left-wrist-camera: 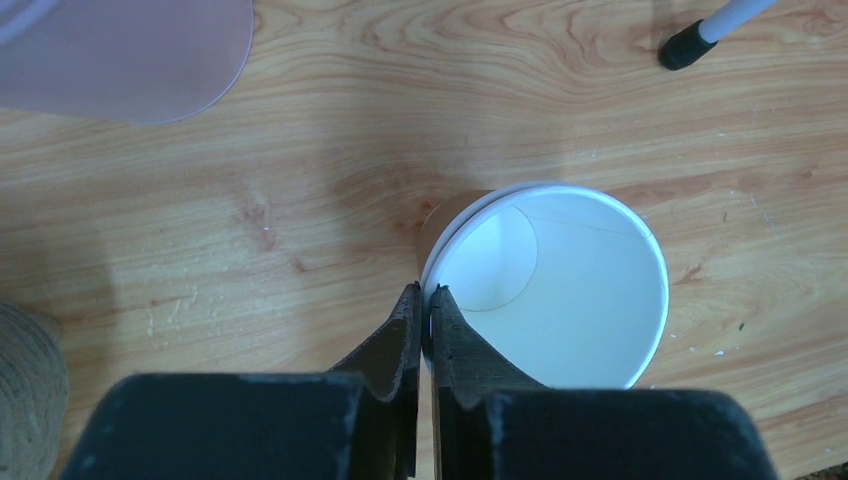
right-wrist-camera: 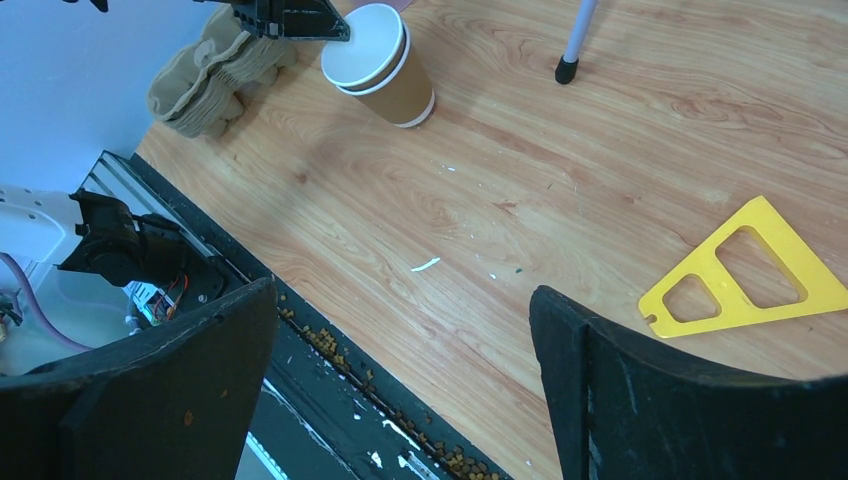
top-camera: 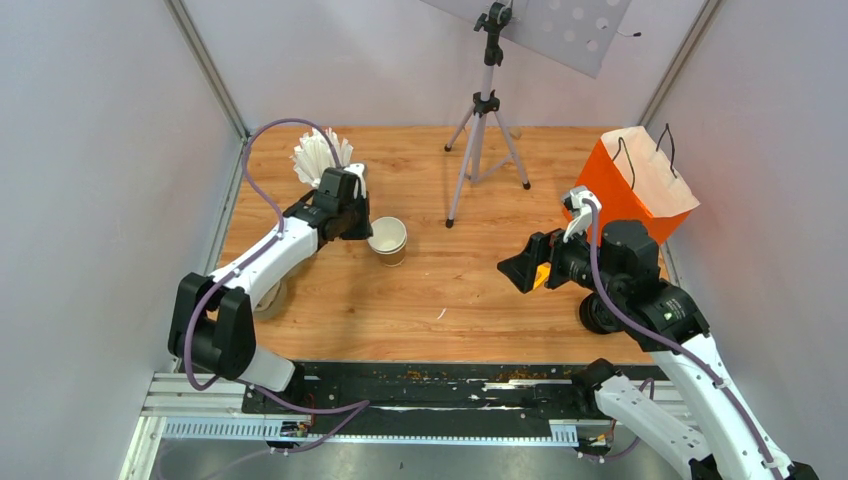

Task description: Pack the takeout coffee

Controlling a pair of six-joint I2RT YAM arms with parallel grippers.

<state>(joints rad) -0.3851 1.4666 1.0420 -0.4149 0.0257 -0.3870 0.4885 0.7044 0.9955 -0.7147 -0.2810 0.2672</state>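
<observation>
The kraft-brown paper cup stands on the wooden table left of centre. Its white inside looks empty, with no dark liquid showing. My left gripper is shut on the cup's near rim, one finger inside and one outside. The cup also shows in the right wrist view. My right gripper is open and empty, high over the table's right side, well apart from the cup. A black round thing, maybe the lid, lies partly hidden under the right arm.
A pink cup of white sticks stands behind the left gripper. A pulp cup tray lies at the left edge. An orange paper bag stands open at the back right. A tripod stands at the back. A yellow triangle lies near the right gripper.
</observation>
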